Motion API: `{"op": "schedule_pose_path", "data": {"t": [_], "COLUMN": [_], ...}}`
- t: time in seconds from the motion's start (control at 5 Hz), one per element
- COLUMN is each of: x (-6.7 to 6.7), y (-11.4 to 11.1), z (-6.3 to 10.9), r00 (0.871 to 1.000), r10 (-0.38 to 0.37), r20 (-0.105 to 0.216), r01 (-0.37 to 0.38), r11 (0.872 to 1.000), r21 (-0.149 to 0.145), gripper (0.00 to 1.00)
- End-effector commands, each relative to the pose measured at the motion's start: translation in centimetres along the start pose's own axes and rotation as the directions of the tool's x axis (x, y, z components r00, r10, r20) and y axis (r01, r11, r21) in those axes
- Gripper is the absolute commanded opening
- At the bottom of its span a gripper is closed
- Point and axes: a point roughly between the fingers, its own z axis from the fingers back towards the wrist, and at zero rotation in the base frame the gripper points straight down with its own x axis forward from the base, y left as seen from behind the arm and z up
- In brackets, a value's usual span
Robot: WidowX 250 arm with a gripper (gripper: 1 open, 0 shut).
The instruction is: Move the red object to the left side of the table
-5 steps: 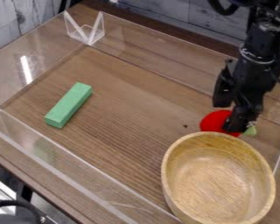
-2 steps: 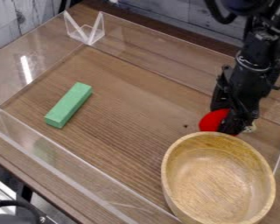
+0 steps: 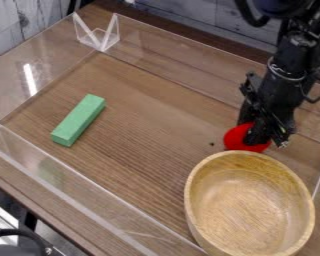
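Wood-grain table [image 3: 149, 120] with low clear acrylic walls; tiled wall behind, out of focus. Landmark for all positions: the wooden bowl [image 3: 251, 208], sitting at the near right corner.

Red object [image 3: 242, 137] lies on the tabletop just beyond the bowl's far rim, close to it, contact with the rim not resolvable. Only its left part shows; the rest is hidden behind the black gripper [image 3: 266, 138], which stands straight down over it. Green block [image 3: 77, 119] lies flat, well to the left of the bowl, untouched.

Change over the last second: the gripper has slid a little leftward and sunk lower over the red object, and its fingers, spread a moment ago, have now come together on the red object. The green leafy end that showed to the right of the fingers earlier is no longer visible. The red object itself has barely shifted.

Reading: grasp just made, not yet lifted. The whole carry remains — up, clear of the bowl's rim, then across toward the far-left side past the green block. Risk judged: a rounded toy pinched off-centre could squirt out as it lifts.
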Motion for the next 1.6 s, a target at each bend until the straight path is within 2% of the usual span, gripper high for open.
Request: {"op": "schedule_pose_path", "data": {"t": [0.0, 0.2, 0.4, 0.6, 0.8, 1.0, 1.2, 1.4], "x": [0.7, -0.3, -2.2, -5.1, -7.5, -9.7, -12.1, -13.9], "y": [2.2, 4.2, 7.2, 10.8, 13.2, 14.8, 17.3, 19.9], "z": [3.8, 5.1, 6.5, 6.8, 7.0, 7.4, 7.6, 7.1], "r00": [0.992, 0.972, 0.936, 0.9, 0.874, 0.856, 0.832, 0.817], "r10": [0.097, 0.224, 0.341, 0.43, 0.481, 0.514, 0.552, 0.573], "r20": [0.08, 0.076, 0.083, 0.071, 0.064, 0.061, 0.057, 0.059], "r01": [-0.102, -0.231, -0.349, -0.436, -0.484, -0.515, -0.55, -0.569], "r11": [0.993, 0.968, 0.928, 0.887, 0.857, 0.834, 0.806, 0.787], "r21": [0.061, 0.097, 0.128, 0.154, 0.177, 0.195, 0.219, 0.237], "gripper": [0.0, 0.0, 0.0, 0.0, 0.0, 0.0, 0.0, 0.0]}}
